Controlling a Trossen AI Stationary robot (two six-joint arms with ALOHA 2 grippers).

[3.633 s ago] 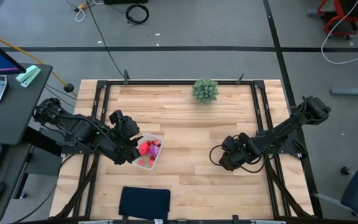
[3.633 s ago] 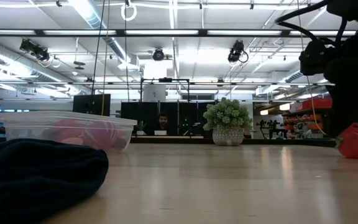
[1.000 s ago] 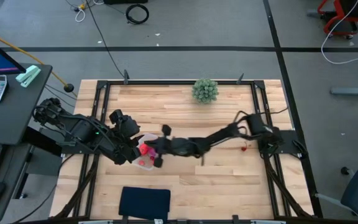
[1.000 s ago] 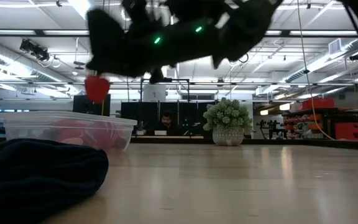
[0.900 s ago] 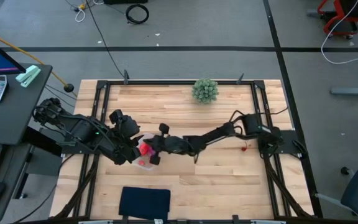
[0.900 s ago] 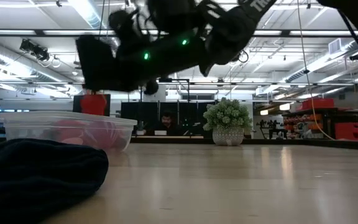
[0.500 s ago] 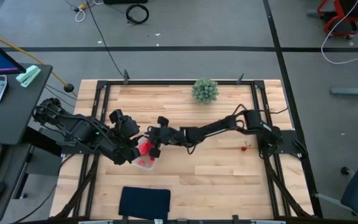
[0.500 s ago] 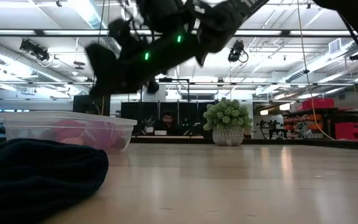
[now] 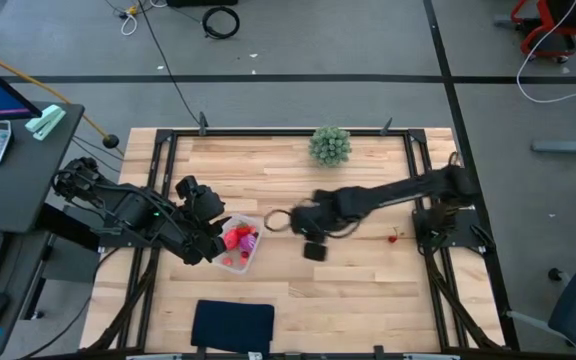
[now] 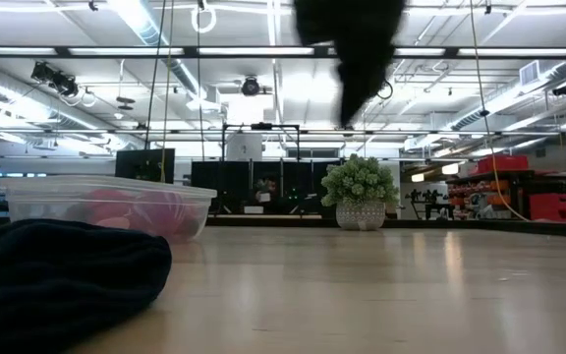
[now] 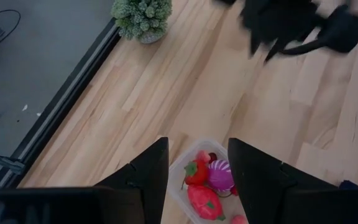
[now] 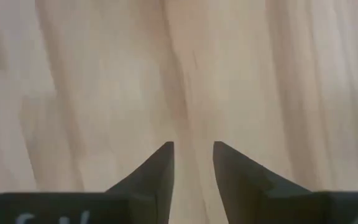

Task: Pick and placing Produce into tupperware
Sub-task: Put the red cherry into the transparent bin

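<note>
Produce [image 9: 236, 240] heaped in the tub [image 9: 258, 242] at left centre, left gripper [image 11: 197, 168] spread over it, hanging still well above, right gripper [image 12: 193, 163] slightly parted and empty just right, likely bound for the stray berry [image 9: 395, 238] at right centre.

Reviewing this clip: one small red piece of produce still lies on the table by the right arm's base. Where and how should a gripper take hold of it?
The red piece lies flat on bare wood, apart from everything else, so a straight-down approach looks best, closing across its small body. Its shape is too small to tell a better axis. The right gripper, open and empty, is the nearer one; the left gripper sits at the tupperware.
</note>
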